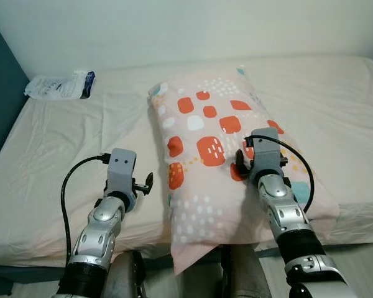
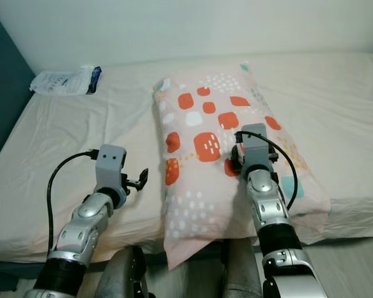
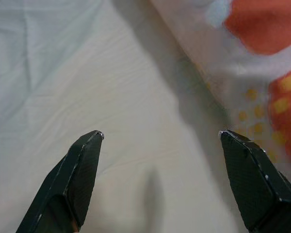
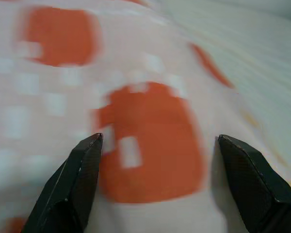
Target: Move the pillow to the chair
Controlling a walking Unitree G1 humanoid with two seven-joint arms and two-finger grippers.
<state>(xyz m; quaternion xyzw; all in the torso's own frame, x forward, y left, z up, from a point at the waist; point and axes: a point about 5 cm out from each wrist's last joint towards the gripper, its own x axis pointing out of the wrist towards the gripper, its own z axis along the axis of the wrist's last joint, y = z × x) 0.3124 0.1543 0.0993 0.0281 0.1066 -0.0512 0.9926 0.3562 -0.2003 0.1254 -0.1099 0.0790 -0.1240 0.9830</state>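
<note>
A pale pink pillow (image 1: 205, 136) with orange, white and teal patches lies lengthwise on the bed, its near end hanging over the bed's front edge. My right gripper (image 4: 157, 145) is open just above the pillow's right half, its fingers (image 4: 82, 170) spread over an orange patch (image 4: 150, 141). My left gripper (image 3: 160, 141) is open over the bare sheet, just left of the pillow's edge (image 3: 233, 73). From the head camera, the left wrist (image 1: 121, 171) is beside the pillow and the right wrist (image 1: 264, 155) is over it.
The bed (image 1: 62, 161) carries a cream sheet and fills most of the scene. A white plastic packet (image 1: 59, 85) lies at its far left corner. A dark teal wall (image 1: 0, 93) borders the left side. A white wall (image 1: 186, 31) stands behind the bed.
</note>
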